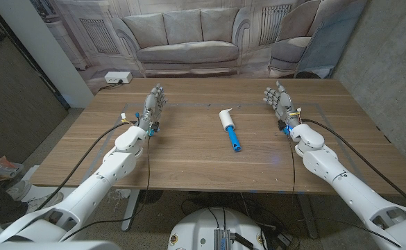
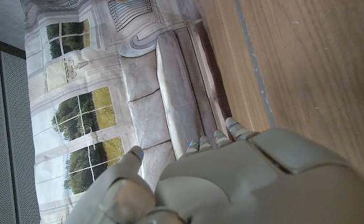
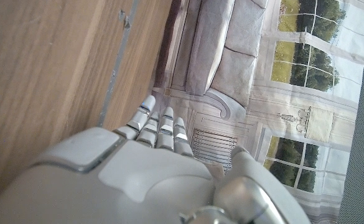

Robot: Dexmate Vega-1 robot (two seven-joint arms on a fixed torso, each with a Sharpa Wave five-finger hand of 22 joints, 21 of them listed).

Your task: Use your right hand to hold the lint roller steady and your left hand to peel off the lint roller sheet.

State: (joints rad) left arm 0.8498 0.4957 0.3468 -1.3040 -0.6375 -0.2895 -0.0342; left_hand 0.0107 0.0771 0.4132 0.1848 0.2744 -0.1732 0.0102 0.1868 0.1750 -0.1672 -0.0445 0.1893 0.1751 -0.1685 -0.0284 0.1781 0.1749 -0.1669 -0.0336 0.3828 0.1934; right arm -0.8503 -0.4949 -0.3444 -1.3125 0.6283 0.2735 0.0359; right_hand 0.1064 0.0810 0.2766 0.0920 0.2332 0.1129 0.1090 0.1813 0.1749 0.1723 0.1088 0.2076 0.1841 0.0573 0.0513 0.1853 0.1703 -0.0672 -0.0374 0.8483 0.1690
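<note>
A lint roller (image 1: 227, 127) with a white roll and a blue handle lies on the wooden table (image 1: 189, 153) near its middle, the handle pointing toward me. My left hand (image 1: 153, 105) stands well to the roller's left, fingers stretched out and apart, holding nothing. My right hand (image 1: 279, 101) stands well to the roller's right, fingers likewise spread and empty. The left wrist view looks over my left hand (image 2: 231, 180) with its fingers straight, and the right wrist view does the same over my right hand (image 3: 144, 174). Neither hand touches the roller.
A printed backdrop of a sofa (image 1: 182, 35) hangs behind the table's far edge. A white power strip (image 1: 117, 78) sits at the far left corner. Cables run along both forearms. Bare wood lies between each hand and the roller.
</note>
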